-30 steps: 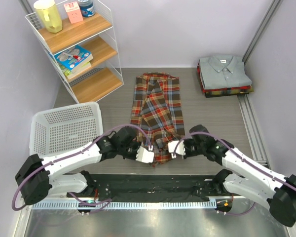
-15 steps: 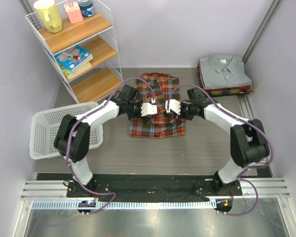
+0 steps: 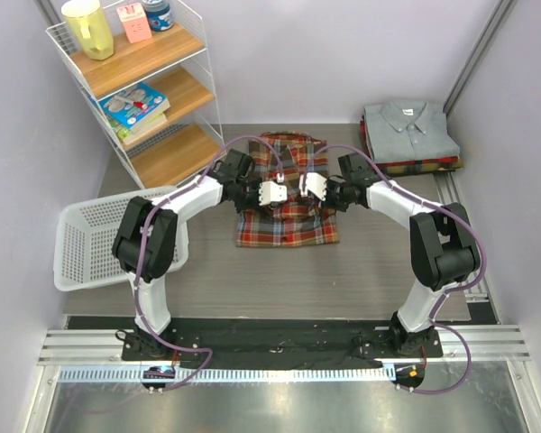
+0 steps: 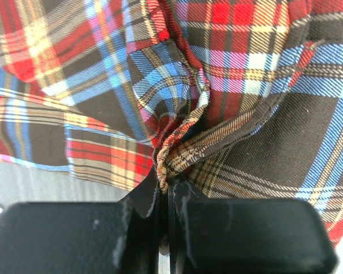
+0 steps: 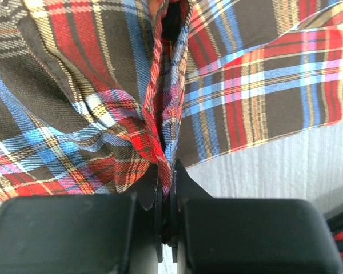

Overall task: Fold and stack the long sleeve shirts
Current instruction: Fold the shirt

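Our left hand (image 3: 272,193) and right hand (image 3: 308,187) each pinch bunched edges of the red-and-brown plaid flannel shirt (image 3: 287,227); we judge it soft, floppy.

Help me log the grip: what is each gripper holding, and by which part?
Both hold the plaid flannel shirt: left gripper and right gripper each pinch a bunched fold of its cloth.

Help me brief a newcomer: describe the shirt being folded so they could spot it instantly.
Find the table between the wire shelf and the pile of folded shirts. At its middle lies a shirt, pinched by the left gripper and right gripper. Unlike the grey-topped pile, it is loose, red-brown plaid.
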Robot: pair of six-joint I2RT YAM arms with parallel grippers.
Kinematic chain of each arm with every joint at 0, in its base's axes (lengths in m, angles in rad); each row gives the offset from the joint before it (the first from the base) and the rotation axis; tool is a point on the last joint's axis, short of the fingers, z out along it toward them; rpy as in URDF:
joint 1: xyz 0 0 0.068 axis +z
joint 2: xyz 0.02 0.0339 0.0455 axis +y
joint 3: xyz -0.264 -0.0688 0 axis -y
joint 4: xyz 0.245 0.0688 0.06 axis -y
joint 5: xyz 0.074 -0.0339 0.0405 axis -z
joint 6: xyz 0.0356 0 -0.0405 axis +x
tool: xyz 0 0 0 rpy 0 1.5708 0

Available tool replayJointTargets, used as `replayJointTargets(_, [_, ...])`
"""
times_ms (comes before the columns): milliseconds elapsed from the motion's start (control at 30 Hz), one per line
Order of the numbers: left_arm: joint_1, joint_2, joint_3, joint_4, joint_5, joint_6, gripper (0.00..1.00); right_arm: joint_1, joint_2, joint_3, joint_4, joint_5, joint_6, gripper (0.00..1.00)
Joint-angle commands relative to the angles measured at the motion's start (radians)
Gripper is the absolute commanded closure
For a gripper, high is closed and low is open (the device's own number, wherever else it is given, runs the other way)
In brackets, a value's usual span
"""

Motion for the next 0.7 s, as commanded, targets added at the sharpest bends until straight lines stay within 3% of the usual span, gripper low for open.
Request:
replayJointTargets(0, [0.01, -0.014, 0.06, 0.025, 0.023, 0.029, 1.0, -0.005, -0.029, 0.062, 0.036, -0.018, 0.01, 0.92])
replayJointTargets(33, [0.011, -0.011, 0.065, 0.026, 0.021, 0.033, 0.99, -0.005, -0.025, 0.067, 0.033, -0.015, 0.005, 0.85])
replayJointTargets(100, [0.015, 0.008, 0.07, 0.026, 0.002, 0.03, 0.86, -0.003, -0.004, 0.076, 0.026, 0.001, 0.002, 0.69])
replayJointTargets(167, [0.025, 0.018, 0.086, 0.02, -0.002, 0.019, 0.65, -0.006, 0.008, 0.09, 0.016, 0.018, 0.034, 0.4])
replayJointTargets(200, [0.033, 0.02, 0.093, 0.026, -0.002, -0.013, 0.6, -0.021, 0.013, 0.11, 0.015, 0.016, 0.056, 0.24])
replayJointTargets(233, [0.053, 0.02, 0.102, 0.04, -0.002, -0.04, 0.57, -0.032, 0.014, 0.128, 0.015, 0.012, 0.08, 0.15])
replayJointTargets(433, [0.122, 0.112, 0.281, 0.126, -0.075, -0.364, 0.55, -0.118, 0.152, 0.395, -0.001, -0.005, 0.378, 0.1])
replayJointTargets(533, [0.156, 0.181, 0.427, 0.083, -0.127, -0.477, 0.52, -0.144, 0.208, 0.541, -0.037, 0.016, 0.542, 0.09])
replayJointTargets(667, [0.206, 0.098, 0.413, -0.01, -0.059, -0.579, 0.49, -0.176, 0.145, 0.575, -0.164, -0.042, 0.673, 0.07])
